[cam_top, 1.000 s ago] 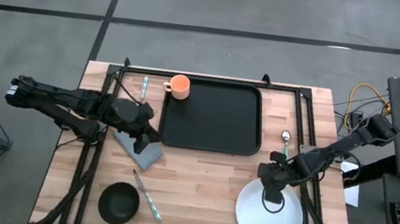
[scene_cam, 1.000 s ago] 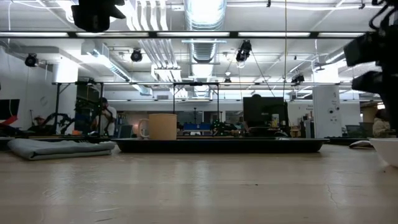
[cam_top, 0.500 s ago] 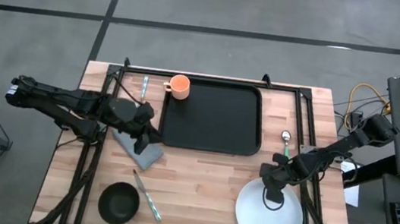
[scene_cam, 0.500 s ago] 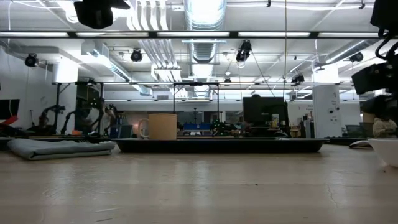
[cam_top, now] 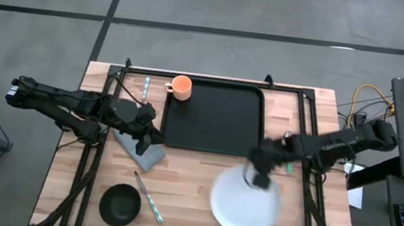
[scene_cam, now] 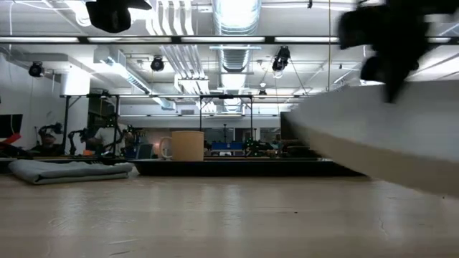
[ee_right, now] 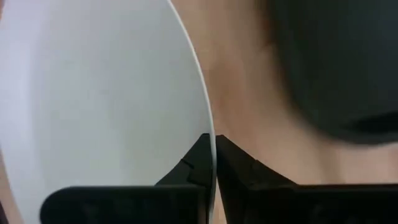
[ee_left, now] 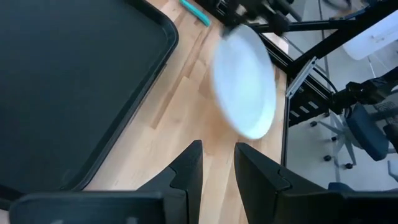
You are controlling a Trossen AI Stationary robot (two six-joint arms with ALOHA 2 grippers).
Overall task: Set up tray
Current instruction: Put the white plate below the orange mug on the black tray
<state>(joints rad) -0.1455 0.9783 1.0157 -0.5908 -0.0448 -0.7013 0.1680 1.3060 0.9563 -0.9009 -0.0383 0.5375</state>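
Grip pinched on the round white plate's (cam_top: 241, 203) rim by right gripper (cam_top: 258, 174): carry level, lower flat inside large black rectangular tray (cam_top: 215, 118).

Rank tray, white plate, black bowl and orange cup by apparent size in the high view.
1. tray
2. white plate, lifted nearer the camera by the right tool, so it may look oversized
3. black bowl
4. orange cup

One camera looks straight down on the table (cam_top: 201, 182). Another sits at tabletop height, facing the room. Each wrist camera looks closely past its fingers; all four show the plate (cam_top: 243, 201).
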